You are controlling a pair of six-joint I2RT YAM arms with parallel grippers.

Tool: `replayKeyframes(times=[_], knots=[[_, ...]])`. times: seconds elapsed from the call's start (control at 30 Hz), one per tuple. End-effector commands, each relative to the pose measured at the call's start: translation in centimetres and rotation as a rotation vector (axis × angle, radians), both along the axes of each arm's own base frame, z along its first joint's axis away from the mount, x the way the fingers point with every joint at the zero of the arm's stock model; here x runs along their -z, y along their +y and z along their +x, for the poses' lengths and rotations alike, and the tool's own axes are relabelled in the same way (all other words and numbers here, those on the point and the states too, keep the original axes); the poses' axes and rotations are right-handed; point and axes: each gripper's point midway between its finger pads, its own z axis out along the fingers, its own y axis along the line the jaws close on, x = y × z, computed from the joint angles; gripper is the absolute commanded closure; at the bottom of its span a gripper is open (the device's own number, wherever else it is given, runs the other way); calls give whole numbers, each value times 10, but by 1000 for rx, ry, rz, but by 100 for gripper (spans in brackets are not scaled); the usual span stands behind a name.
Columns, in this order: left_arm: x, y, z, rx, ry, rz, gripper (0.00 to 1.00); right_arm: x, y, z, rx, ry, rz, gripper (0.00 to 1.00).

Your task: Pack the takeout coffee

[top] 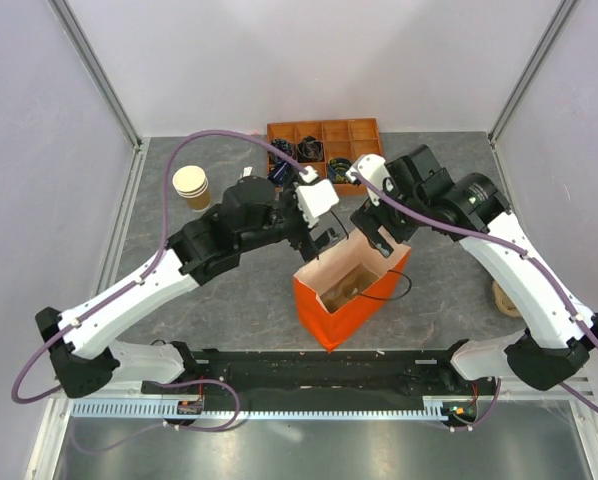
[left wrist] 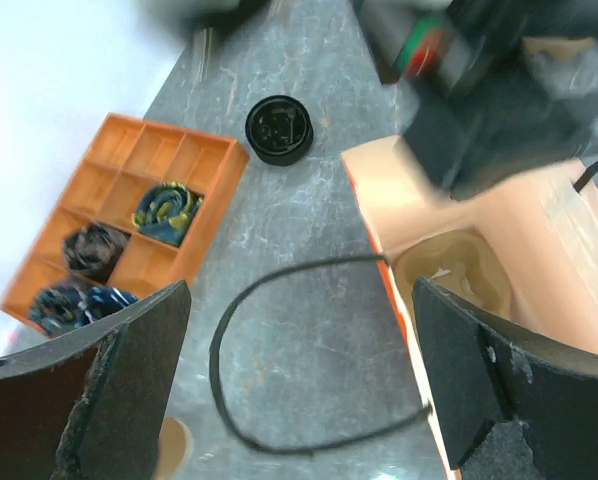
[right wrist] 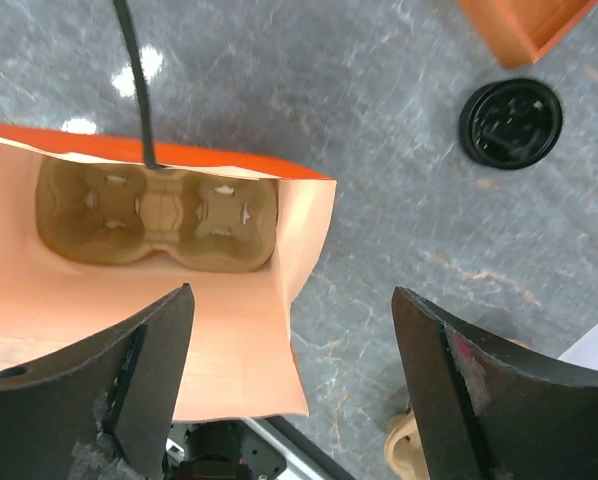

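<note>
Jaws released on left gripper (left wrist: 301,330), right gripper (right wrist: 291,330), one orange bag (top: 322,312), one black lid (right wrist: 510,122)

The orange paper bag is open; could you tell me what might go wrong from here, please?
Its black handle loops under the open left jaws and could snag if that arm moves. Both wrists crowd the orange bag, so a nudge might tip it. The cup carrier looks empty, and the loose lid nearby could be grabbed by mistake.
</note>
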Motion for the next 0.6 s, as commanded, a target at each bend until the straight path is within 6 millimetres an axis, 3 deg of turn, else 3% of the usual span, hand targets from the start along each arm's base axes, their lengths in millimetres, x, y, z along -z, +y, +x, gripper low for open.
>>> replayKeyframes(times=[0.0,0.07,0.17,0.23,0.27,0.33,0.37,0.4,0.57], knots=[[-40,6,-37,115,10,-233,0,-9,2,2,-9,6,4,14],[-54,13,-49,154,-24,-282,0,-4,8,2,-12,40,18,22],[-45,18,-47,117,-4,-269,0,5,8,-7,-43,85,11,28],[-39,26,-38,49,27,-268,0,19,3,-8,-31,96,-10,36],[-38,31,-34,20,35,-274,0,26,-1,-11,-34,103,-21,50],[-34,43,-21,-66,53,-273,0,22,-3,-9,-24,62,-4,69],[-35,50,-15,-101,63,-278,0,18,-3,-8,-18,47,8,90],[-35,54,-12,-107,80,-282,0,12,-2,-8,-3,29,31,100],[-6,92,35,-289,149,-235,1,-26,-8,-14,-18,-141,144,100]])
